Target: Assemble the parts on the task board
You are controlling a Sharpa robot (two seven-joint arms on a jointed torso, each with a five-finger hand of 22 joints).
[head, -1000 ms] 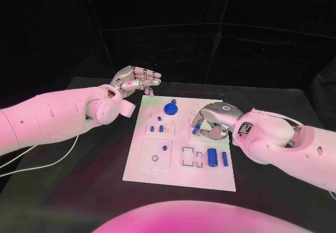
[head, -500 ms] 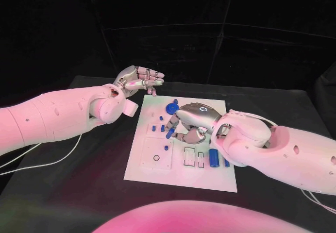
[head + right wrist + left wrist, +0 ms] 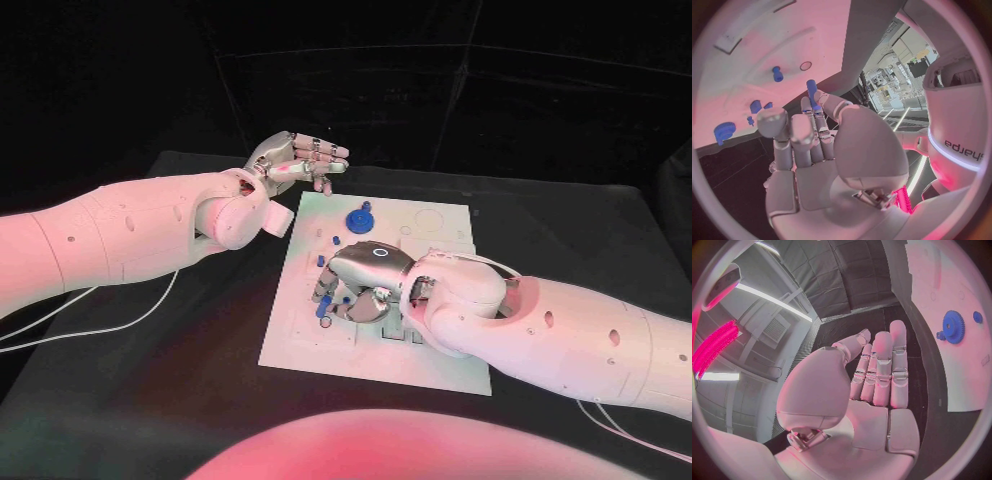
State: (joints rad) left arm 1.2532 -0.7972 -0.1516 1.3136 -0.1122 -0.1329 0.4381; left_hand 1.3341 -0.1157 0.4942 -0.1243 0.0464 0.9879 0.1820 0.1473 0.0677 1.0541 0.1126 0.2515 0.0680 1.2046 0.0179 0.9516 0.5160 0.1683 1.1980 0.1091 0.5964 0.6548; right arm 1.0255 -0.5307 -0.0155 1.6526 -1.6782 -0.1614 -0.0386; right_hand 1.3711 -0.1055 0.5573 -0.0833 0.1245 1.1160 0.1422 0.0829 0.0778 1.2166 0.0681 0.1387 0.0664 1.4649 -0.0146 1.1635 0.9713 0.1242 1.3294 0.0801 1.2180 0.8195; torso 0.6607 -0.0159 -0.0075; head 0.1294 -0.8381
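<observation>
The white task board (image 3: 433, 222) lies in the middle of the black table. My right hand (image 3: 368, 280) hovers low over the board's left middle and pinches a small blue peg (image 3: 326, 298) in its fingertips. In the right wrist view that blue peg (image 3: 811, 89) sticks out past the fingertips toward the board (image 3: 767, 45). A blue gear (image 3: 358, 221) stands near the board's far edge, with small blue pieces (image 3: 320, 261) beside it. My left hand (image 3: 296, 160) is raised off the board's far left corner; its fingers (image 3: 879, 370) lie straight and hold nothing.
In the right wrist view a short blue peg (image 3: 777, 74) stands in the board next to a round hole (image 3: 806, 65). The blue gear (image 3: 953, 326) shows past my left hand. White cables (image 3: 87, 325) trail across the table at the left.
My right hand has carried the blue peg leftward across the board, from its right middle to its left middle. The left hand has stayed raised in about the same place.
</observation>
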